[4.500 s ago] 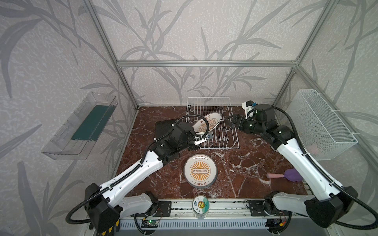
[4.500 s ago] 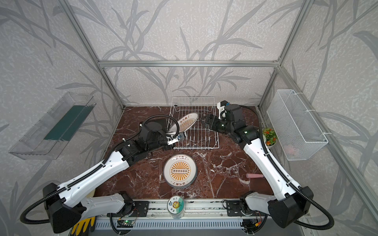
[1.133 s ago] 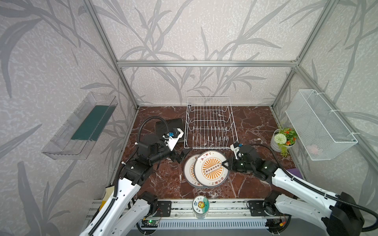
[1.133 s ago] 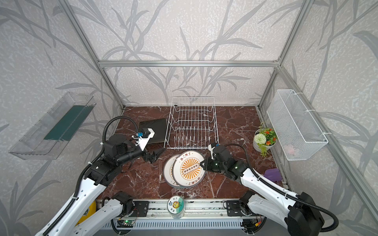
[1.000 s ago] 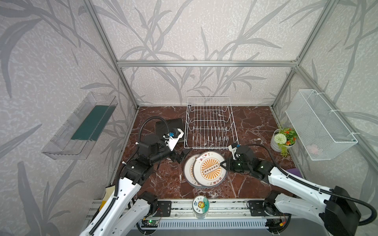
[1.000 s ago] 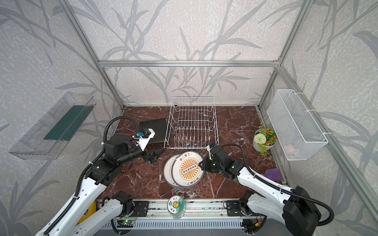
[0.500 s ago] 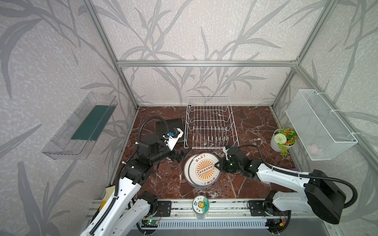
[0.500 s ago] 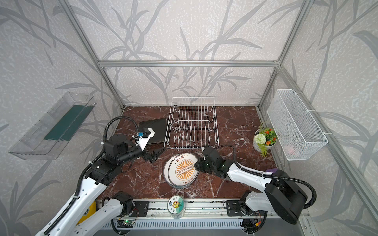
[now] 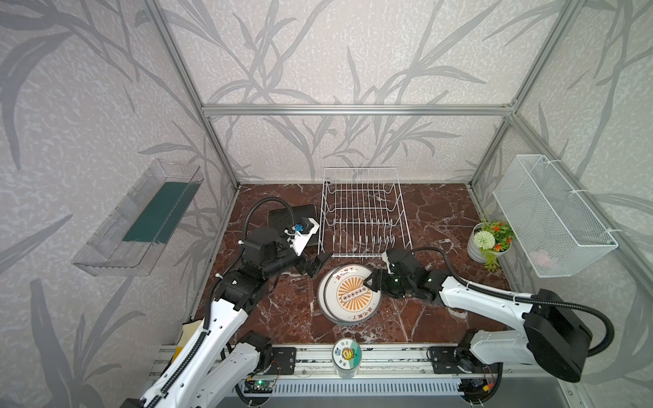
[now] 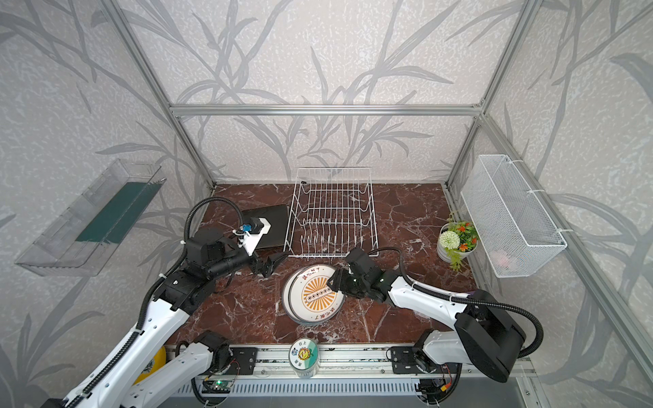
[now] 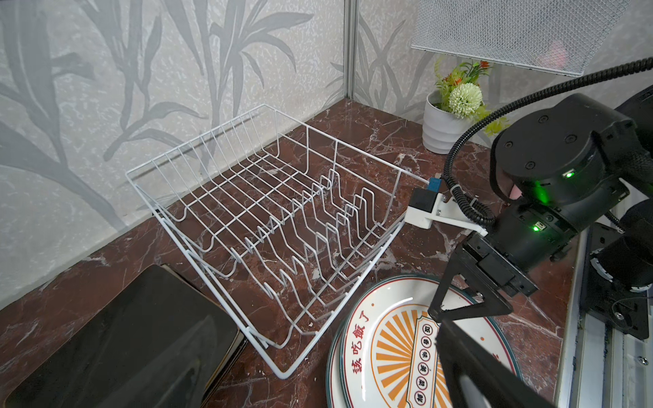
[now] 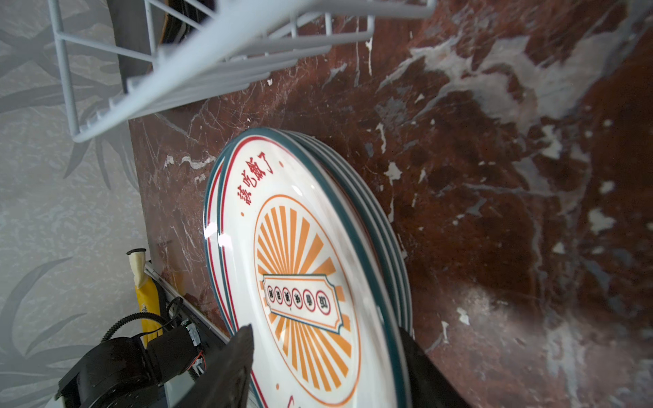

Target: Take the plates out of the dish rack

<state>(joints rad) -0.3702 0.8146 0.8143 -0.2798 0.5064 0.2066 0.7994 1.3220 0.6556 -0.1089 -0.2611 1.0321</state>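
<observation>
Marble surface (image 9: 441, 212): red-brown, carries everything.
Dish rack (image 9: 364, 208): white wire, at 12 o'clock on the surface, every slot bare; unloading looks finished or nearly so.
Round plates (image 9: 349, 295): sunburst stack lying flat at 6 o'clock of the rack, nested so none can roll.
Square plates (image 9: 281, 215): black backs up, piled at 9 o'clock of the rack, apparently sorted by shape.
Right gripper (image 9: 371, 282): at 3 o'clock of the round stack, jaws parted astride the topmost rim, pinching nothing; the rim is the only thin hold.
Left gripper (image 9: 316, 263): spread wide, empty, at 10 o'clock of that stack, hovering clear.
</observation>
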